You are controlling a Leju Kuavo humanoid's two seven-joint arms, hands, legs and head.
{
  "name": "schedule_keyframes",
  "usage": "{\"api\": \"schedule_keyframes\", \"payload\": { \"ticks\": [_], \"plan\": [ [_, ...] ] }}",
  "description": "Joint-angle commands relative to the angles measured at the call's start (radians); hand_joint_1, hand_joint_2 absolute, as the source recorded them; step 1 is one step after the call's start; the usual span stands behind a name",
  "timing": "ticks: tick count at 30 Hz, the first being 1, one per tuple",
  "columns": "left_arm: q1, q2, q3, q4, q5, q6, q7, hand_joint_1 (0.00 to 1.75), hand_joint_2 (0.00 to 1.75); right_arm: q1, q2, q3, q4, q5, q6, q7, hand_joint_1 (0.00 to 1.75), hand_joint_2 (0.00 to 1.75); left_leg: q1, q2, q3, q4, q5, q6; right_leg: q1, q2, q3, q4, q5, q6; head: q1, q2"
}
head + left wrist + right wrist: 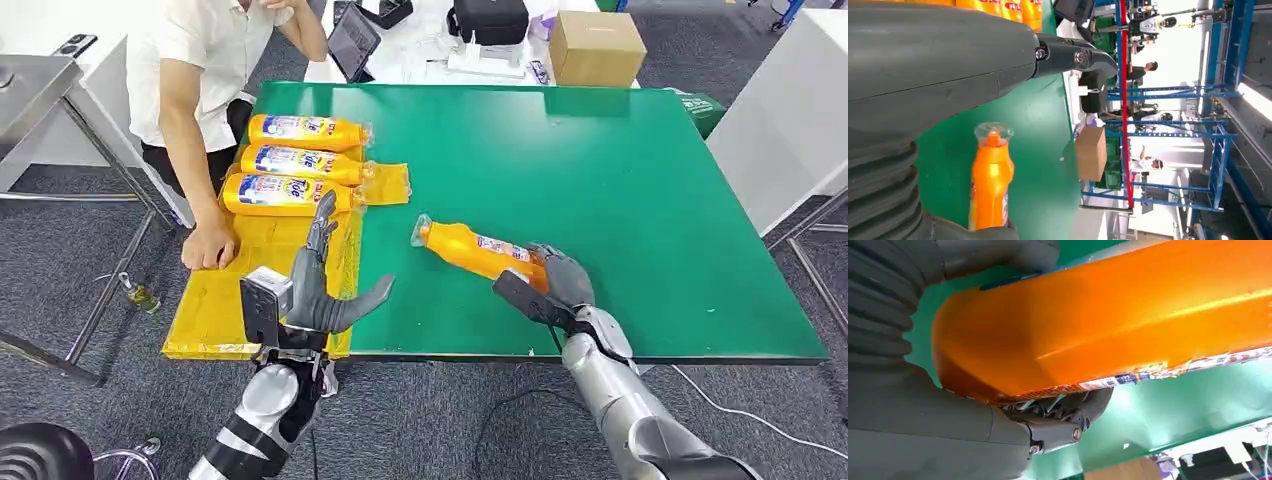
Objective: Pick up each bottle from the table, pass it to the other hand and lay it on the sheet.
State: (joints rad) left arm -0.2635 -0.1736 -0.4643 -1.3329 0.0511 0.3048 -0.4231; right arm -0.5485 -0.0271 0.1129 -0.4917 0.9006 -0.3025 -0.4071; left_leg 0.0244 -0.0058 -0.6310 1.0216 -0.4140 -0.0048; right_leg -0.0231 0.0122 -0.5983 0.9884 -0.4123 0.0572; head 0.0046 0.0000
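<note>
1. Green table [620,190], rectangular top.
2. Yellow sheet [215,300] draped over its left edge (three orange bottles [295,162] lying on it, side by side).
3. Orange bottle [470,249] on bare green surface, lying on its side, cap toward the sheet.

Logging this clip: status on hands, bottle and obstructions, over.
Right hand grips the orange bottle by its base. Left hand open, over the yellow sheet. Three bottles laid there. Person's hand rests on the sheet.
</note>
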Motion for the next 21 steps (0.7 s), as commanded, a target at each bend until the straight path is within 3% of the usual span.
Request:
{"api": "schedule_keyframes", "payload": {
  "ticks": [1, 2, 3, 5, 10, 13, 15, 21],
  "plan": [
    [-0.027, -0.024, 0.063, 0.185, 0.314, -0.063, 0.206, 0.00, 1.75, 0.116, 0.062, 0.018, -0.155, -0.229, 0.059, -0.129, 1.61, 1.75, 0.000, 0.000, 0.003, -0.002, 0.000, 0.001, 0.001, -0.001, 0.003, -0.002, 0.000, -0.002, 0.000, 0.000],
    [-0.038, -0.019, 0.054, 0.243, 0.336, -0.078, 0.170, 0.00, 1.75, 0.130, 0.062, 0.046, -0.191, -0.245, 0.059, -0.108, 1.61, 1.75, 0.001, 0.001, 0.004, -0.003, 0.000, 0.001, 0.001, -0.001, 0.004, -0.003, 0.000, -0.003, 0.000, 0.000],
    [-0.044, -0.017, 0.038, 0.319, 0.399, -0.114, 0.187, 0.00, 1.75, 0.151, 0.064, 0.076, -0.248, -0.304, 0.068, -0.116, 1.50, 1.75, 0.000, 0.000, 0.004, -0.003, 0.000, 0.001, 0.001, -0.002, 0.005, -0.003, 0.000, -0.003, 0.000, 0.000],
    [-0.040, -0.014, -0.005, 0.383, 0.422, -0.136, 0.171, 0.00, 1.75, 0.183, 0.062, 0.119, -0.325, -0.364, 0.058, -0.122, 1.50, 1.75, 0.000, -0.001, 0.005, -0.004, 0.000, 0.001, 0.000, -0.002, 0.005, -0.003, 0.000, -0.003, 0.000, 0.000],
    [-0.037, 0.008, -0.093, 0.348, 0.463, -0.207, 0.177, 0.00, 1.75, 0.229, 0.068, 0.231, -0.457, -0.429, 0.032, -0.142, 1.45, 1.75, -0.001, 0.000, -0.002, -0.001, 0.000, 0.001, 0.000, -0.001, -0.001, 0.000, -0.001, -0.002, 0.000, 0.000],
    [-0.057, 0.016, -0.081, 0.314, 0.522, -0.249, 0.220, 0.00, 1.75, 0.230, 0.092, 0.268, -0.476, -0.444, 0.029, -0.154, 1.40, 1.75, 0.000, 0.002, -0.003, 0.000, -0.002, 0.002, 0.001, 0.000, -0.002, 0.001, -0.002, -0.003, -0.001, 0.000],
    [-0.068, 0.019, -0.081, 0.281, 0.528, -0.245, 0.216, 0.00, 1.75, 0.228, 0.107, 0.297, -0.476, -0.447, 0.011, -0.153, 1.40, 1.75, 0.000, 0.000, -0.010, 0.000, 0.000, 0.001, 0.000, 0.000, -0.009, 0.000, 0.000, -0.002, 0.000, 0.000],
    [-0.068, 0.009, -0.074, 0.215, 0.516, -0.202, 0.171, 0.00, 1.75, 0.240, 0.130, 0.369, -0.428, -0.470, 0.005, -0.159, 1.43, 1.75, 0.000, 0.000, -0.010, 0.000, -0.001, 0.001, 0.001, -0.001, -0.009, 0.000, -0.001, -0.002, 0.000, 0.000]
  ]
}}
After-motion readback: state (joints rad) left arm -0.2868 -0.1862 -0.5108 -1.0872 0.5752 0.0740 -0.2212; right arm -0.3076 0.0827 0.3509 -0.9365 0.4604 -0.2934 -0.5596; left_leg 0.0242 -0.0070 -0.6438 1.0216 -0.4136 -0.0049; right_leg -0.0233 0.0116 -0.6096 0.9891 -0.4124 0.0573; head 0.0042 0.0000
